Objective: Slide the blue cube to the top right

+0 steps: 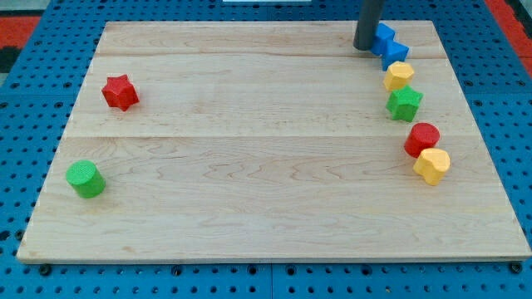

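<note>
Setting: wooden counter (266,166) is lying on a blue pegboard (25,100) that is showing all around it, with red patches sitting in the upper corners of the frame.
Rod: dark rod is coming down from the top edge of the frame, right of centre, and my tip (364,47) is resting on the counter in the upper right.
Pincer: this arm is carrying no pincer, only the rod, so nothing is being held.
Blue cube: blue cube (384,36) is sitting in the upper right of the frame near the counter's top edge, just beside my tip on the tip's right; the rod is covering its left edge, so I cannot tell whether they are touching.
Second blue block: another blue block (396,52), its shape unclear, is sitting just below and right of the cube, seemingly touching it.
Right-hand row: a yellow block (399,75) is sitting under the blue pair, a green star (404,104) below it, then a red cylinder (422,138) and a second yellow block (432,166) touching at the lower end of the row.
Left side: a red star (120,91) is lying in the upper left part of the counter, and a green cylinder (86,178) is lying below it, toward the lower left, both well apart from my tip.
</note>
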